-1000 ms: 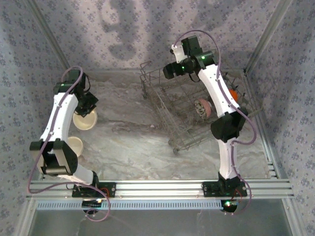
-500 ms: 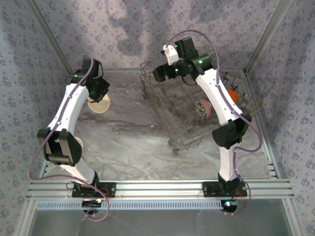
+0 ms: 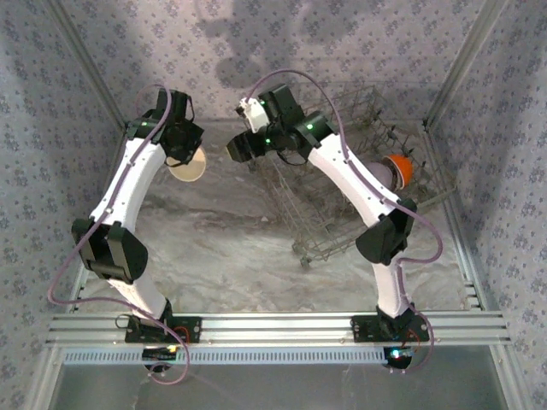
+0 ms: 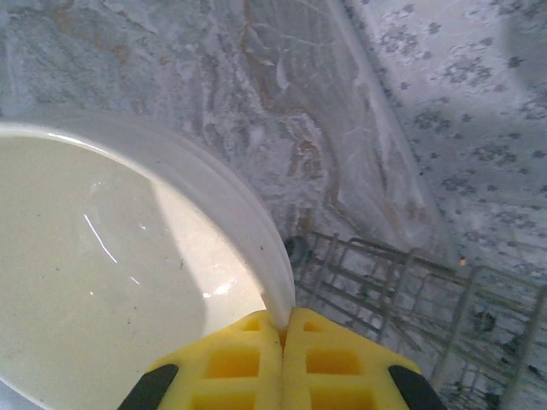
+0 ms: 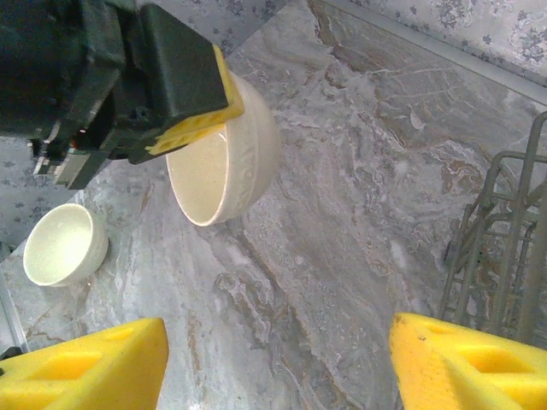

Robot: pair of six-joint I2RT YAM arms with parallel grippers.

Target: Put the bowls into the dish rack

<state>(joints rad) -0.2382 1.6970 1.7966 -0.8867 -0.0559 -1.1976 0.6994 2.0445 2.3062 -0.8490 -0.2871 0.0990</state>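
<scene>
The left gripper (image 4: 284, 329) is clamped on the rim of a cream bowl (image 4: 85, 282), its two yellow fingers (image 4: 231, 363) pressed together with the thin edge caught between them. From above, the bowl hangs under the left arm's wrist at the far left of the marble tabletop (image 3: 231, 248). It is near the left end of the dish rack (image 3: 301, 205) but apart from its wires. In the right wrist view the bowl is tipped on its side, its pale inside turned down and to the left, and it appears to be clear of the tabletop. The right gripper (image 5: 278, 367) points toward the bowl from the rack's side. Its yellow fingers are spread wide with nothing between them, and it is not touching the bowl. A second white bowl (image 5: 64, 243) sits upright on the tabletop, well apart from the held one. The grey wire rack lies at an angle across the right half of the tabletop, and one corner of its grid shows at the right edge of the right wrist view. An orange bowl (image 3: 400, 169) rests at the rack's right end, in view beside the right arm.
</scene>
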